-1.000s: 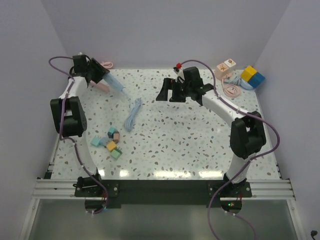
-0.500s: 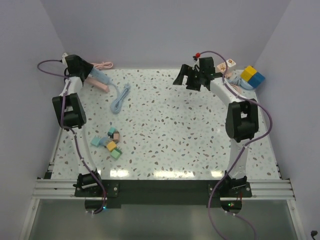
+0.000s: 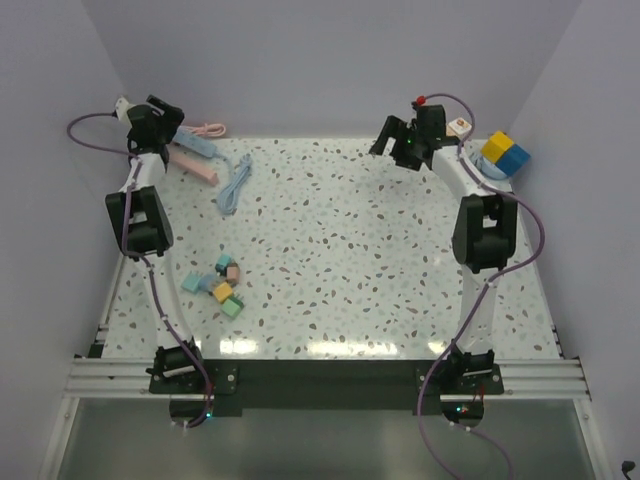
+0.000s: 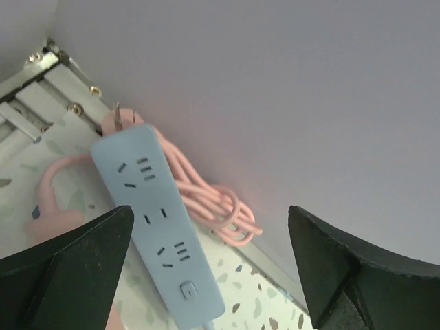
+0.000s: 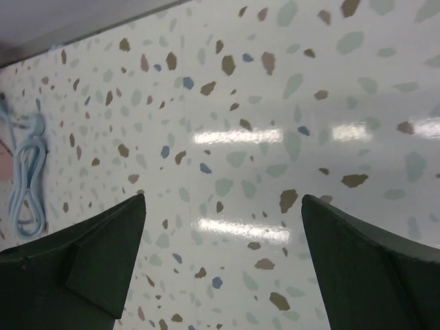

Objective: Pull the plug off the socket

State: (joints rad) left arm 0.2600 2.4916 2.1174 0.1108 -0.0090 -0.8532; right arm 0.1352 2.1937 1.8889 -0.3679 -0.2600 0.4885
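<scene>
A blue socket strip (image 4: 155,220) lies flat by the back wall, and no plug sits in any of its visible outlets. At its far end a pink plug (image 4: 120,122) shows bare prongs, with its coiled pink cord (image 4: 213,203) against the wall. My left gripper (image 4: 210,275) hangs open above the strip and holds nothing. From above, the strip (image 3: 197,147) is at the back left, just right of the left gripper (image 3: 163,122). My right gripper (image 3: 395,142) is open over bare table at the back right, with nothing between its fingers (image 5: 82,268).
A pink strip (image 3: 198,166) lies beside the blue one. A coiled light-blue cable (image 3: 233,185) rests nearby, also seen as the cable (image 5: 27,175) in the right wrist view. Small blocks (image 3: 222,285) sit front left. Yellow and blue cubes (image 3: 506,153) and a pink box (image 3: 455,130) stand back right.
My left gripper has opened and let go of the blue strip, pulling back toward the back left corner. The blue cable slid left. The right arm swung to the back right, still open.
</scene>
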